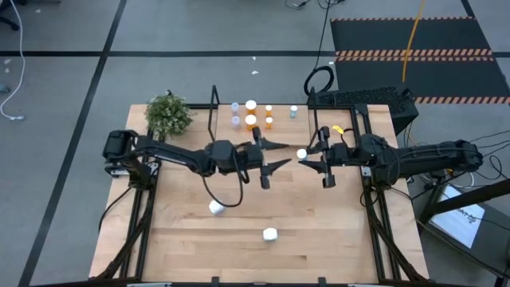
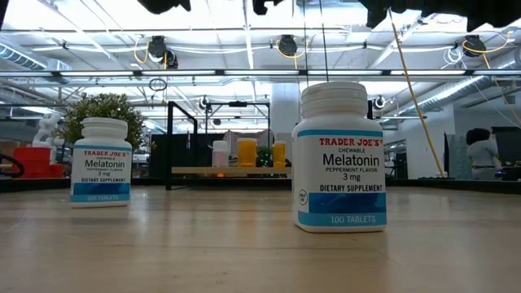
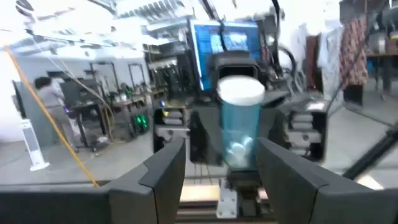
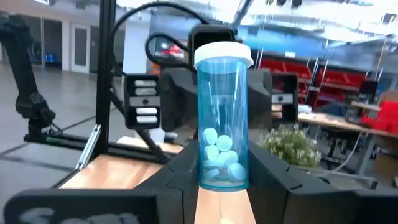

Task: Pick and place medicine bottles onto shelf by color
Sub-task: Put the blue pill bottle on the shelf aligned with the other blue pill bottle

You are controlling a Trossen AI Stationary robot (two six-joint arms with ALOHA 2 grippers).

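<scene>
My right gripper (image 1: 309, 156) is above the middle of the table, shut on a pale blue pill bottle (image 4: 222, 118) with a white cap (image 1: 302, 154); several blue tablets lie in its bottom. My left gripper (image 1: 287, 153) faces it from the left, open, with its fingers pointing at the bottle (image 3: 240, 124) just short of it. The shelf (image 1: 263, 127) stands at the far edge and carries several bottles, orange (image 1: 251, 121) and pale (image 1: 236, 121), standing on their bases. Two white bottles (image 1: 216, 208) (image 1: 270, 234) stand on the near part of the table. My right gripper pinches the blue bottle's lower body (image 4: 205, 163) between its two fingers (image 4: 273, 174), one on each side. The fingers come in level from the table's right. The bottle stands upright, cap up, lifted clear of the table.
A small potted plant (image 1: 169, 114) stands at the far left corner beside the shelf's black frame (image 1: 213, 108). The two white Melatonin bottles (image 2: 101, 163) (image 2: 340, 159) stand apart on the near table. A keyboard (image 1: 362, 97) lies at the far right corner.
</scene>
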